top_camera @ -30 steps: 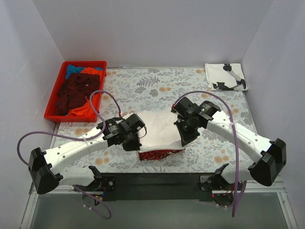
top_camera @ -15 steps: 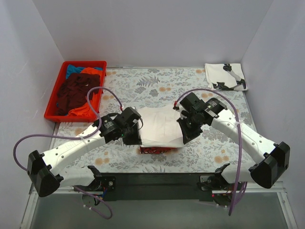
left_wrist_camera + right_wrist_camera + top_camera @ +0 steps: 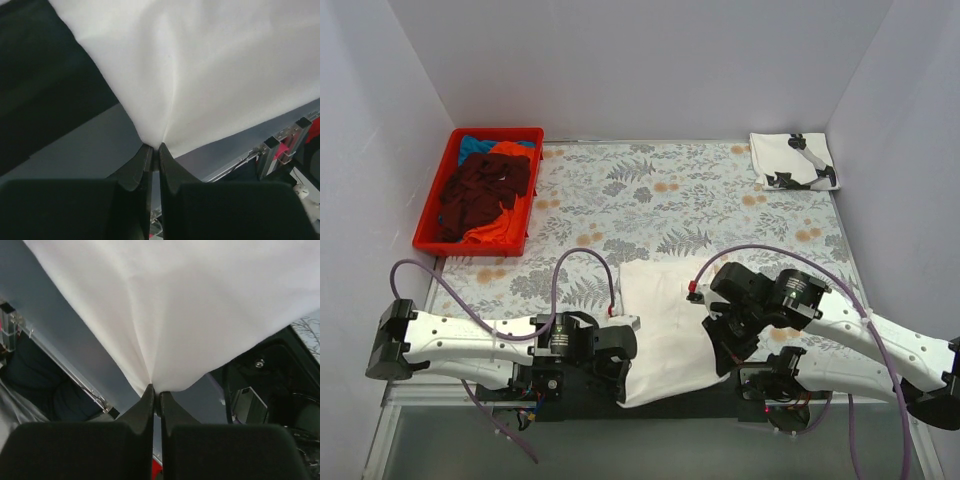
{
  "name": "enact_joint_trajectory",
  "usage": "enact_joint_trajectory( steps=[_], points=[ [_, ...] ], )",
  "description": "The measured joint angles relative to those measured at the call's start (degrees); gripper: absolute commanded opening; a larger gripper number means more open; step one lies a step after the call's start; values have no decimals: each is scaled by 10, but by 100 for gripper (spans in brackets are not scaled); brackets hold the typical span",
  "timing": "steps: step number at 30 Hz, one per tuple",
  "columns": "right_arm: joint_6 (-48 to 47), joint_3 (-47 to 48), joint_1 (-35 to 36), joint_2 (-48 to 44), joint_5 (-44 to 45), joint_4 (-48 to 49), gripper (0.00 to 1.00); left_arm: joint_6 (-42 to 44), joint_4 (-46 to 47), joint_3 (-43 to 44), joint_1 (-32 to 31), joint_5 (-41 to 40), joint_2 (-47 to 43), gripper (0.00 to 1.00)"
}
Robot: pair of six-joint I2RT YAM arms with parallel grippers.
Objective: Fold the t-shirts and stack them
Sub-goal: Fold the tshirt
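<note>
A white t-shirt [image 3: 665,325] is stretched from mid-table over the near edge, plain side up, no print showing. My left gripper [image 3: 625,368] is shut on its near left corner [image 3: 156,135]. My right gripper [image 3: 728,352] is shut on its near right corner [image 3: 156,380]. Both hold the cloth over the black base rail. A folded white t-shirt with black print [image 3: 793,160] lies at the far right corner. Maroon [image 3: 480,190], orange [image 3: 492,228] and blue [image 3: 475,146] t-shirts are piled in the red crate.
The red plastic crate [image 3: 433,238] stands at the far left on the floral tablecloth [image 3: 650,190]. White walls enclose the table on three sides. The black base rail [image 3: 570,385] and arm mounts run along the near edge.
Both grippers have pulled the white t-shirt toward the near edge. The red print at its near side no longer shows. The shirt now drapes over the table's front.
</note>
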Motion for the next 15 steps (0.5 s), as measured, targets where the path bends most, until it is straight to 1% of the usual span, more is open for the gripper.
enact_joint_trajectory(
  steps=[2, 5, 7, 10, 13, 15],
  points=[
    [15, 1, 24, -11, -9, -1, 1, -21, -6, 10, -27, 0, 10, 0],
    [26, 35, 30, -4, 12, -19, 1, -35, -33, 48, -21, -27, 20, 0],
    [27, 82, 24, 22, 32, -30, 1, -30, -53, 83, 15, -42, 22, 0],
    [14, 151, -4, 69, 63, -26, 1, -5, -57, 112, 105, -57, 18, 0],
    [-12, 177, -62, 104, 79, -16, 1, 26, -57, 116, 189, -66, 15, 0],
    [-31, 178, -102, 126, 88, -14, 1, 49, -56, 116, 233, -68, 17, 0]
  ],
)
